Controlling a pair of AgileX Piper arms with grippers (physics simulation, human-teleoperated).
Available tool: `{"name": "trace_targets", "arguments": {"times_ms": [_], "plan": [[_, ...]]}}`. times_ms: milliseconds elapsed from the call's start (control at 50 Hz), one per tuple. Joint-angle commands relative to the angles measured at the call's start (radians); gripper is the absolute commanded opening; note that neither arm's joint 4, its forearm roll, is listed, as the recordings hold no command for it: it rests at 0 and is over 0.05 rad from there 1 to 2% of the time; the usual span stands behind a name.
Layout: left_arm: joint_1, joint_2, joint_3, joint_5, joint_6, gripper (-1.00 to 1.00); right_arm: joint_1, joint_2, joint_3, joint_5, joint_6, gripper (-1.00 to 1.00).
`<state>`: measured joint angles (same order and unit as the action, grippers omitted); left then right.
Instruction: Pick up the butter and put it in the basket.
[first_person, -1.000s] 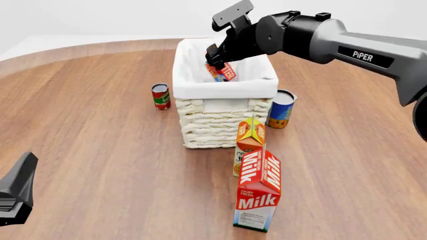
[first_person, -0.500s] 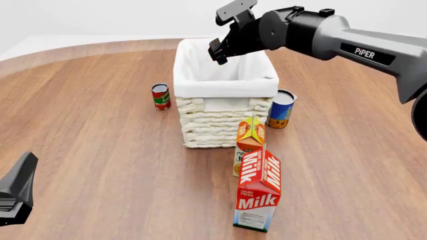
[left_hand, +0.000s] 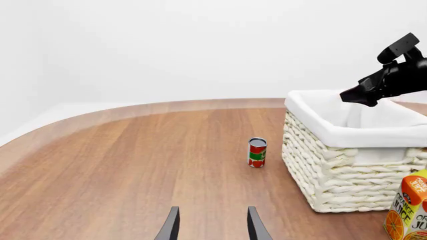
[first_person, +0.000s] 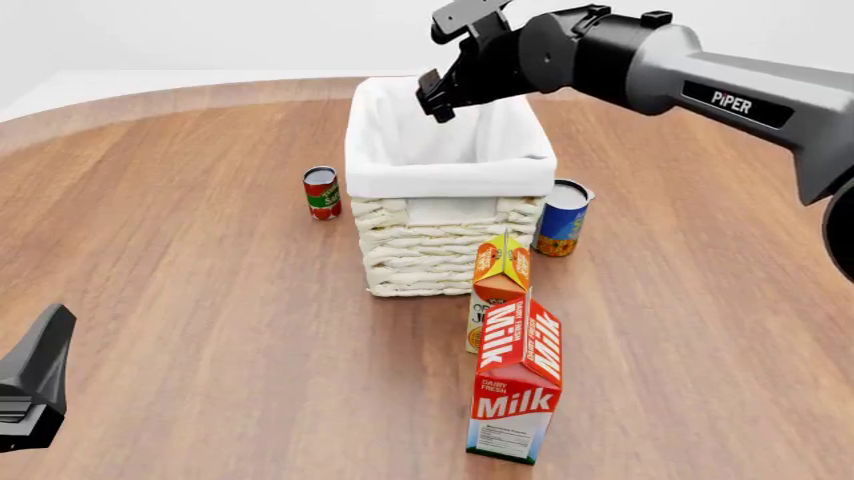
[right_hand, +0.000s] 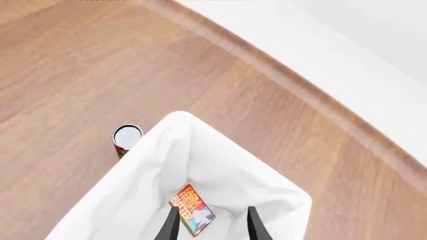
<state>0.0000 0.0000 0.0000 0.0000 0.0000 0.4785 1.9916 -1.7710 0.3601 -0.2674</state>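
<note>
- The right gripper (right_hand: 208, 227) has risen slightly above the basket (first_person: 454, 165) since a moment ago, jaws apart and empty.
- The butter (right_hand: 193, 210), a red-orange carton, lies flat inside the basket.
- The left gripper (left_hand: 210, 227) hangs open.

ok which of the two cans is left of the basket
The small red can; the blue-and-orange can stands at the basket's right corner.

Butter (right_hand: 194, 216) red-orange; basket (first_person: 441, 245) cream wicker, white liner.
</note>
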Motion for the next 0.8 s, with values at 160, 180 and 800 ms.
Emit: {"name": "trace_targets", "arguments": {"times_ms": [160, 180, 800], "plan": [[0.0, 0.0, 0.0, 0.0, 0.0, 1.0, 0.01, -0.009, -0.014, 0.01, -0.003, 1.0], [0.0, 0.0, 0.0, 0.0, 0.0, 1.0, 0.01, -0.01, -0.014, 0.01, -0.003, 1.0], [0.0, 0.0, 0.0, 0.0, 0.0, 1.0, 0.009, -0.044, 0.011, -0.003, -0.01, 1.0]]}}
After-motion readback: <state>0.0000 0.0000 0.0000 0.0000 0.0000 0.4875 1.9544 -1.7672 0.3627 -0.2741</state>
